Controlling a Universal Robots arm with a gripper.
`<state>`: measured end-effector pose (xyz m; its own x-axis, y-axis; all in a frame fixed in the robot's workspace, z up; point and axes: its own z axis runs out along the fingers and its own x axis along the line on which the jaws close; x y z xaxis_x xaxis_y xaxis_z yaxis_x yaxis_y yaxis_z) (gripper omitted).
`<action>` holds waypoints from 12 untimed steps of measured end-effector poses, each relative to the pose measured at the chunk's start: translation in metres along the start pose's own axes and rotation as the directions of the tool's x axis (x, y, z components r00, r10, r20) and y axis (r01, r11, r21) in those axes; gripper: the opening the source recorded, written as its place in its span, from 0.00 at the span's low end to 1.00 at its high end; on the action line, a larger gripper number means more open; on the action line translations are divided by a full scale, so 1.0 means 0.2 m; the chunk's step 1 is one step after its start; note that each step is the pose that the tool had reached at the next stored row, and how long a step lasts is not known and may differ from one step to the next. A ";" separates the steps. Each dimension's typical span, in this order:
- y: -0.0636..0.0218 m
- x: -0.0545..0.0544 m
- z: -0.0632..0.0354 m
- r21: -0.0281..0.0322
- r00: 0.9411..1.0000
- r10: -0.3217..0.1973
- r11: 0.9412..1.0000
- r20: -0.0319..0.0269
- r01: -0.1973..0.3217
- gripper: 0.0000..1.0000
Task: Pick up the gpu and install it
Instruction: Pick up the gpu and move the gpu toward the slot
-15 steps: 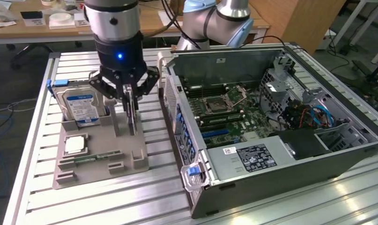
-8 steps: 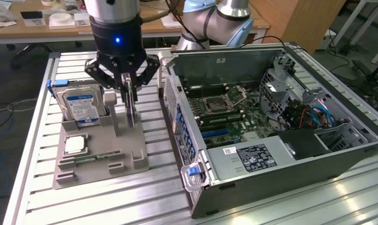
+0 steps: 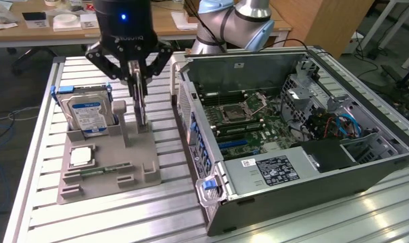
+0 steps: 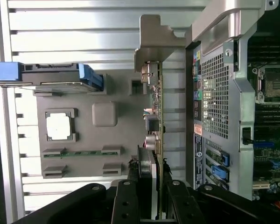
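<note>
The gpu (image 3: 139, 104) hangs edge-on as a thin dark card, with my gripper (image 3: 137, 85) shut on its upper part. Its lower end sits at the upright holder of the grey tray (image 3: 145, 164); I cannot tell whether it is clear of the slot. In the wrist view the gpu (image 4: 157, 116) runs away from my gripper (image 4: 154, 198), showing a green board edge with small components and its pale metal bracket (image 4: 154, 39) at the far end. The open computer case (image 3: 211, 147) stands beside it on the exterior view's right, its motherboard (image 3: 248, 121) exposed.
On the tray stand a silver hard drive with a blue label (image 3: 88, 115), a processor chip (image 3: 80, 156) and a narrow green memory stick (image 3: 103, 171). The case's perforated rear wall (image 4: 214, 93) is close beside the card. Everything rests on a slatted aluminium table (image 3: 109, 217).
</note>
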<state>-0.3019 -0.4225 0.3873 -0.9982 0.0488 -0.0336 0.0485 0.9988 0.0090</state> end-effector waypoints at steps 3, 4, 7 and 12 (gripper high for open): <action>0.002 0.00 -0.065 0.000 1.000 0.000 1.000 0.000 0.000 0.28; 0.002 0.00 -0.083 0.000 1.000 0.000 1.000 0.000 0.000 0.28; 0.003 0.00 -0.143 0.000 1.000 0.000 1.000 0.000 0.000 0.28; 0.005 -0.01 -0.255 0.000 1.000 0.000 1.000 0.000 0.000 0.28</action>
<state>-0.3019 -0.4220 0.4384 -0.9982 0.0489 -0.0335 0.0486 0.9988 0.0089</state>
